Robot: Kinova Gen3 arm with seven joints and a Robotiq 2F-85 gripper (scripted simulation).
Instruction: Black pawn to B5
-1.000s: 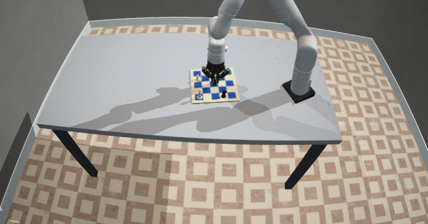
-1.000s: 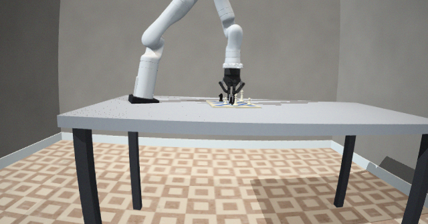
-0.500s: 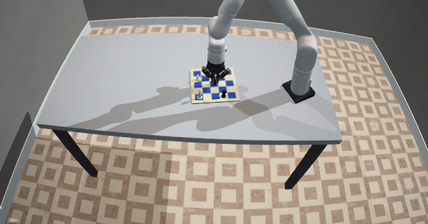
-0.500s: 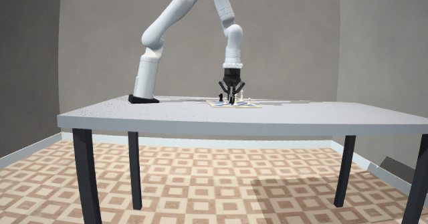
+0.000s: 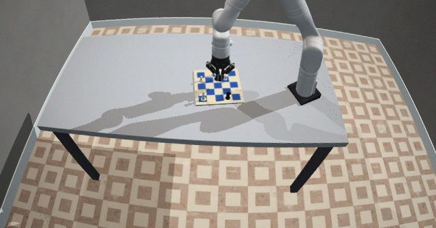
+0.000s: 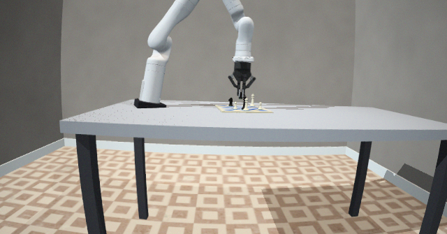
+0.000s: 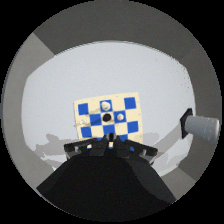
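Here the claw (image 6: 242,98) is above the upright black pawn (image 6: 243,104).

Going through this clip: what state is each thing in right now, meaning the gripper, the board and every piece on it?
Gripper: open above the black pawn.
Black pawn: upright, free of the fingers; cannot tell whether its base has left the board.
Other black piece: upright, free.
White pieces: upright, free.
Chessboard: flat on the table.

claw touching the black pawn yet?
Not touching. The exterior view shows the claw open above the black pawn.
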